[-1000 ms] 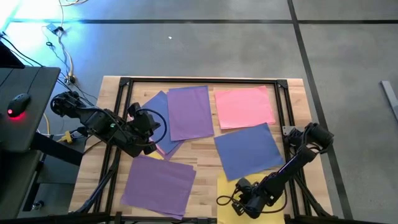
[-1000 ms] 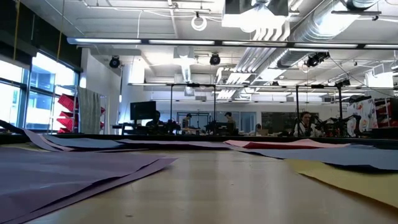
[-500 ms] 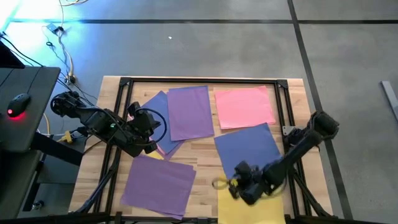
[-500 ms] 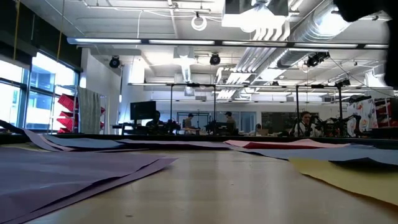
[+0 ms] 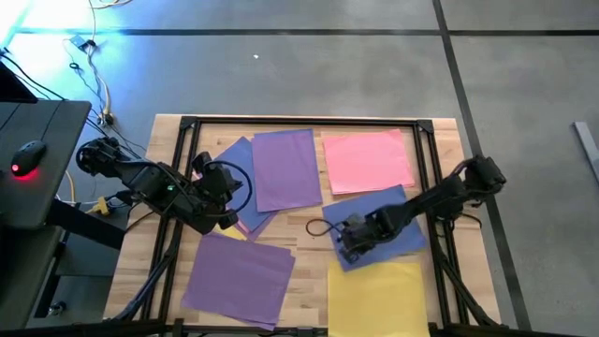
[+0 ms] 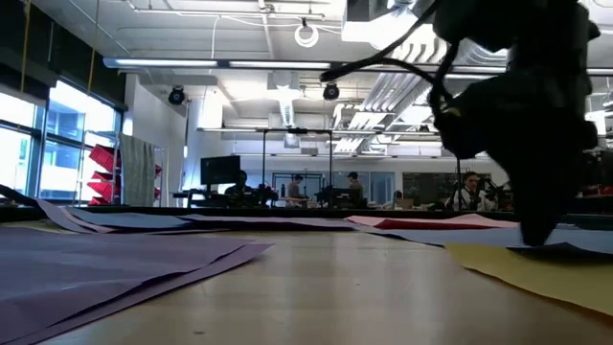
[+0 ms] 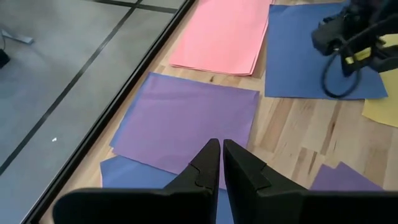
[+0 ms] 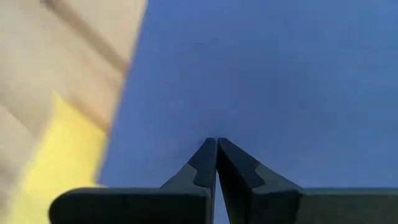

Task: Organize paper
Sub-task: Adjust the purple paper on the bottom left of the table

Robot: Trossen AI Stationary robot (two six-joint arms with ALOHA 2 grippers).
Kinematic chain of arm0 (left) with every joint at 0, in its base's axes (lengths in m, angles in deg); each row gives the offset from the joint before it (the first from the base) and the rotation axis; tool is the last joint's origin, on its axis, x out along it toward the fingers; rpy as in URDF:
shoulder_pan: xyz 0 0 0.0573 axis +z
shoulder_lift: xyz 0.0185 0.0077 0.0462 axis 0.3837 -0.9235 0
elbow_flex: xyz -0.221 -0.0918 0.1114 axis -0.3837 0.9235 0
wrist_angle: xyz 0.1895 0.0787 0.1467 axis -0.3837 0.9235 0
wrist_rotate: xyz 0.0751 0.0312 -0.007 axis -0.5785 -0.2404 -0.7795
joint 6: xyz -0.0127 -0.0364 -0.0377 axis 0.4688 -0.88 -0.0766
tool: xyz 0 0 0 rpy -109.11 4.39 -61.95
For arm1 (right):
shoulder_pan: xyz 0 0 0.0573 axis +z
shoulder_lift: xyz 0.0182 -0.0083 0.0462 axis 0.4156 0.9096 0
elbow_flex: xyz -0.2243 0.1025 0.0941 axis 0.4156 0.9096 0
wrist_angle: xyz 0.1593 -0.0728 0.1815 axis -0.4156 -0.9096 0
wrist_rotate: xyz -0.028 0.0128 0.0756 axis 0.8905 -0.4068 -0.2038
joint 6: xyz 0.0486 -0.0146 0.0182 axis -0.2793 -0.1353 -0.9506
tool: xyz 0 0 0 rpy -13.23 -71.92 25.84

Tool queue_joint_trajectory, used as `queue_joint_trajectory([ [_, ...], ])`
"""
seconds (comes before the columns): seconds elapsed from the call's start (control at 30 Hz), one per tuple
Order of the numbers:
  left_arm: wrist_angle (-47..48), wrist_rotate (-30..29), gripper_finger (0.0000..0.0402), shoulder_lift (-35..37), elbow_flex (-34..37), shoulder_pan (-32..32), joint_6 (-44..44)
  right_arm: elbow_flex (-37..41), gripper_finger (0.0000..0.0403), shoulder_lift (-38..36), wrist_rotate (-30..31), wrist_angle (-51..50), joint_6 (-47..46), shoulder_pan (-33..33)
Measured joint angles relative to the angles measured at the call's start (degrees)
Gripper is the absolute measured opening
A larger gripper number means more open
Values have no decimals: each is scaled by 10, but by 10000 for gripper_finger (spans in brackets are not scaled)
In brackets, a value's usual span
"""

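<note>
Since the right gripper (image 5: pixel 348 245) has been moved off the yellow sheet (image 5: pixel 379 298) onto the blue sheet (image 5: pixel 374 225) — fingers closed, nothing held — that sheet is judged the next to be shifted.

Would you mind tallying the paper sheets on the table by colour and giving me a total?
Purple: at least 4, the upper purple sheet, the two stacked lower purple sheets and one peeking out under the left blue sheet
Blue: at least 3, the left blue sheet, partly covered, one just under the upper purple sheet, and the right blue sheet under the right gripper
Pink: at least 2, the upper right pink sheet and one mostly covered under the left blue sheet
Yellow: 2, the right yellow sheet and one mostly covered near the left gripper
Total: at least 11 visible sheets
</note>
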State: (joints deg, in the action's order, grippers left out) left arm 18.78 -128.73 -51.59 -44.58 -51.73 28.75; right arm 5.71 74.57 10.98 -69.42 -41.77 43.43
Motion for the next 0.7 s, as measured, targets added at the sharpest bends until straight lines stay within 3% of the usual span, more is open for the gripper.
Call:
queue_joint_trajectory([
  [0.33, 0, -21, 0, 0, 0, 5, -1, 44, 0, -3, 63, 95, -159, -35],
  [0.43, 0, -22, 0, 0, 0, 7, -1, 44, 0, -2, 89, 99, -135, -35],
  [0.7, 0, -23, 0, 0, 0, 7, 0, 43, 0, -2, 76, 82, -77, -26],
])
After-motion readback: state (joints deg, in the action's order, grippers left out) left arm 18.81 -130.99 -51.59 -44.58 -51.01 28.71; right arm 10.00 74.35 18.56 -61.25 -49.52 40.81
